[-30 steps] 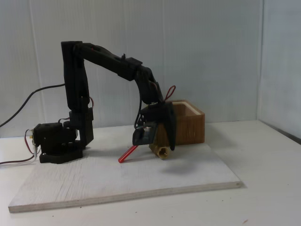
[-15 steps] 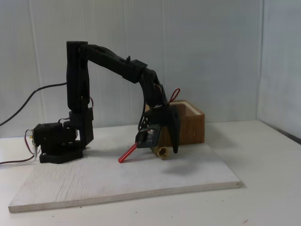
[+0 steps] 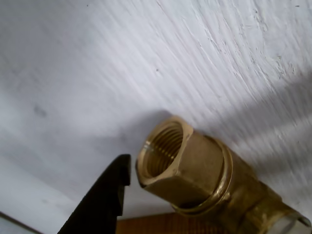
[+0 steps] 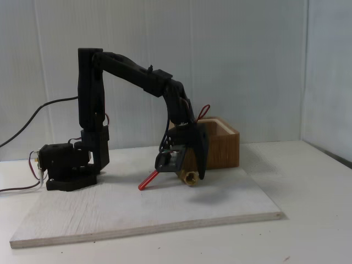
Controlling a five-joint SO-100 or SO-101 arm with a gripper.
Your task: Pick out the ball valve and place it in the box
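A white table [image 4: 313, 220] is carrying a whitewashed board [image 4: 110, 214]. On the board — the arm's base [image 4: 66, 173] and the box [image 4: 220, 143] sitting just behind the jaws, the ball valve [image 4: 184, 176] lying beneath them.

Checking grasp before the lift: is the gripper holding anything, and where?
Cannot tell: the gripper straddles the ball valve, but contact is hidden.

brass ball valve [image 4: 188, 177], red lever; light brown grained box [image 4: 220, 144].

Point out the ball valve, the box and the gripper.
ball valve [image 3: 195, 168]: wrist view, brass hexagonal end.
box [image 4: 224, 147]: fixed view, front wooden wall.
gripper [image 4: 190, 168]: fixed view, midway between the fingers, at the valve.
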